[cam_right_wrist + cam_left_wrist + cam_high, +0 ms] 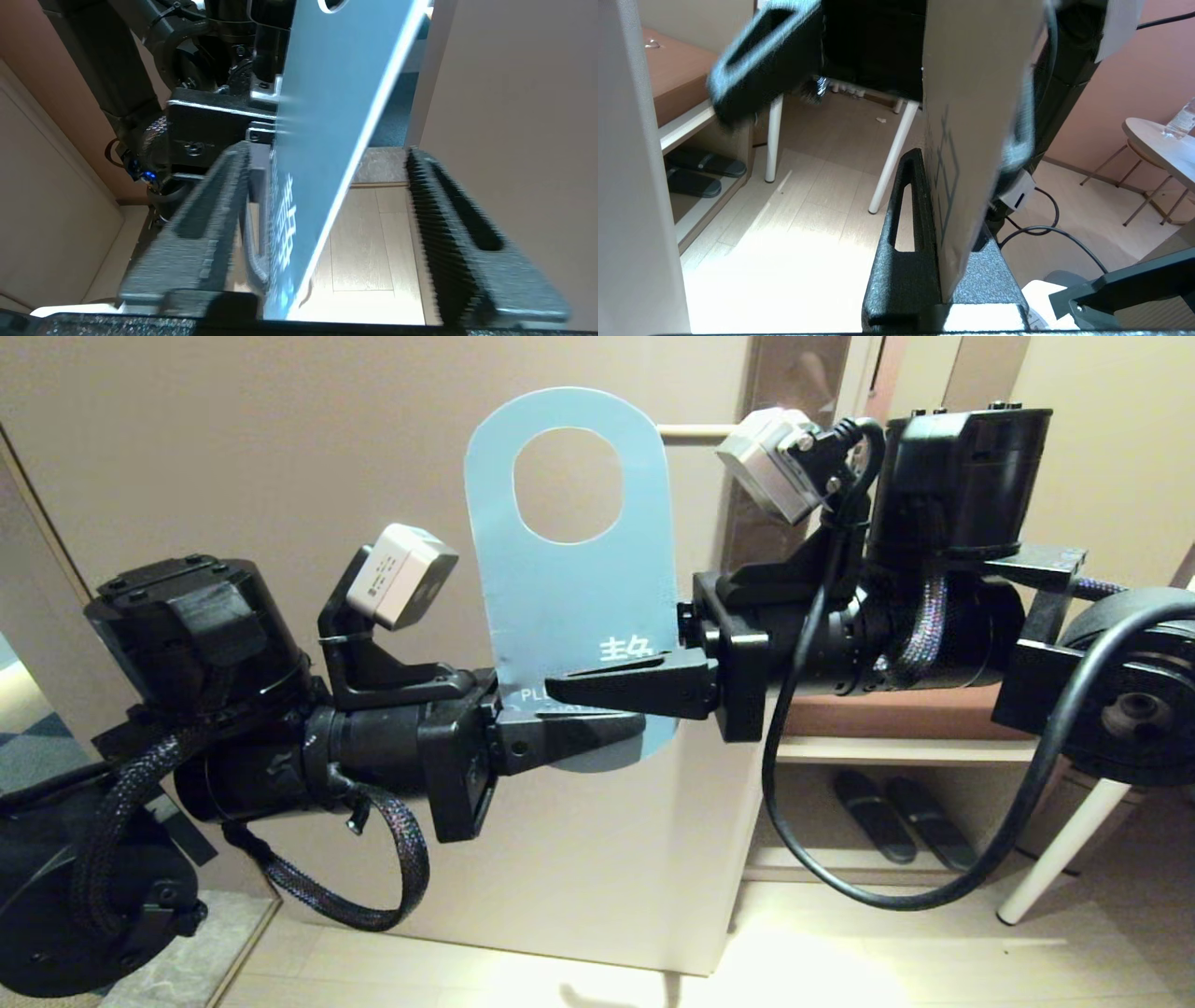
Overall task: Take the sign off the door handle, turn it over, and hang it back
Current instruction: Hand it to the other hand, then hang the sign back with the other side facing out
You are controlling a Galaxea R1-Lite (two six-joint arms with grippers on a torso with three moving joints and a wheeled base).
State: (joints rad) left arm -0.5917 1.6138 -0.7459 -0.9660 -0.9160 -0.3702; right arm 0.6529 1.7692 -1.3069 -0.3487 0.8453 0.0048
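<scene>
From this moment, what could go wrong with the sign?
1. The left hand alone pinches the sign at its bottom edge. The tall card stands above the grip, so it may tilt or slip.
2. The right hand is open with a finger on each side of the sign. If it pulls back crookedly, a finger may knock the card.
3. The door handle lies behind the sign, so aiming the hole over it may be hard.

The sign [569, 588] stands upright in front of the door [280, 457], between the two arms. The left end effector [569, 739] meets its lower end from the left, the right end effector [611, 689] from the right, just above. The handle [695, 430] lies behind the sign's upper right. Slippers [896, 817] lie on a shelf at lower right.
</scene>
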